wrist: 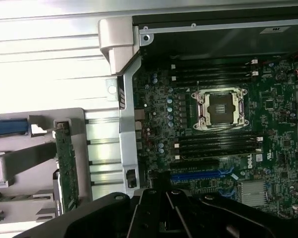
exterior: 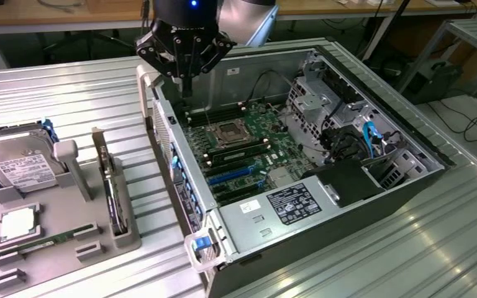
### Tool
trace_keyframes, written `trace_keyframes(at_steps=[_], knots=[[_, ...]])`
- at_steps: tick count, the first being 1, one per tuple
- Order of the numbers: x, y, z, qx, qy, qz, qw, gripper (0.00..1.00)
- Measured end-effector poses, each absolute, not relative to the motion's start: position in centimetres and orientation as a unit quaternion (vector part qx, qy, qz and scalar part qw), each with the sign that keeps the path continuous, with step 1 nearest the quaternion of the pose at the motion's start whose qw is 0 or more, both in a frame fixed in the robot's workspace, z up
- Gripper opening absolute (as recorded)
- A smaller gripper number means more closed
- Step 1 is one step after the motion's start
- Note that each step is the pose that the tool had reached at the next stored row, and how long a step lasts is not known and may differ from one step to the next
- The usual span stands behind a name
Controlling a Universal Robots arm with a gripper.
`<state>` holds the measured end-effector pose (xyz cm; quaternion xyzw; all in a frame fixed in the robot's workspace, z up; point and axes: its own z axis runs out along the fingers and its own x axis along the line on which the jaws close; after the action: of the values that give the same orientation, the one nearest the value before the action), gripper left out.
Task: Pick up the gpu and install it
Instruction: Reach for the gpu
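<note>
The gripper (wrist: 164,203) shows as a black linkage with its fingers drawn together, hanging over the open computer case (wrist: 126,99). Inside lies the green motherboard (wrist: 273,124). Its metal-framed CPU socket (wrist: 221,109) sits between two banks of black memory slots (wrist: 216,146), and a blue expansion slot (wrist: 201,174) lies near the gripper. Outside the case wall, on the ribbed metal table (wrist: 44,64), a grey holder (wrist: 20,163) carries a thin green board standing edge-on, likely the gpu (wrist: 67,163).

The gpu (exterior: 116,198) stands edge-on, its green broad face showing at a slant.
</note>
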<state>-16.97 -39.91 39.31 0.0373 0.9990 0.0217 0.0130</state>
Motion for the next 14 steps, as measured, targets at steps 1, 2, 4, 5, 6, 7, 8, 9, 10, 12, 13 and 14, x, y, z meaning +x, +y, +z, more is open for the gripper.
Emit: trace_keyframes(at_steps=[1,2,4,5,6,7,8,9,10,12,13,14], knots=[[-17.1,-39.9,39.3,0.037,0.999,0.022,0.013,0.11],[-17.2,-39.9,39.3,0.037,0.999,0.022,0.013,0.11],[-17.4,-39.9,39.3,0.037,0.999,0.022,0.013,0.11],[-17.5,-39.9,39.3,0.037,0.999,0.022,0.013,0.11],[-17.7,-39.9,39.3,0.037,0.999,0.022,0.013,0.11],[-17.8,-39.9,39.3,0.037,0.999,0.022,0.013,0.11],[-17.9,-39.9,39.3,0.037,0.999,0.022,0.013,0.11],[-18.0,-39.9,39.3,0.037,0.999,0.022,0.013,0.11],[-18.1,-39.9,39.3,0.037,0.999,0.022,0.013,0.11],[-18.4,-39.9,39.3,0.037,0.999,0.022,0.013,0.11],[-18.5,-39.9,39.3,0.037,0.999,0.022,0.013,0.11],[-18.6,-39.9,39.3,0.037,0.999,0.022,0.013,0.11]])
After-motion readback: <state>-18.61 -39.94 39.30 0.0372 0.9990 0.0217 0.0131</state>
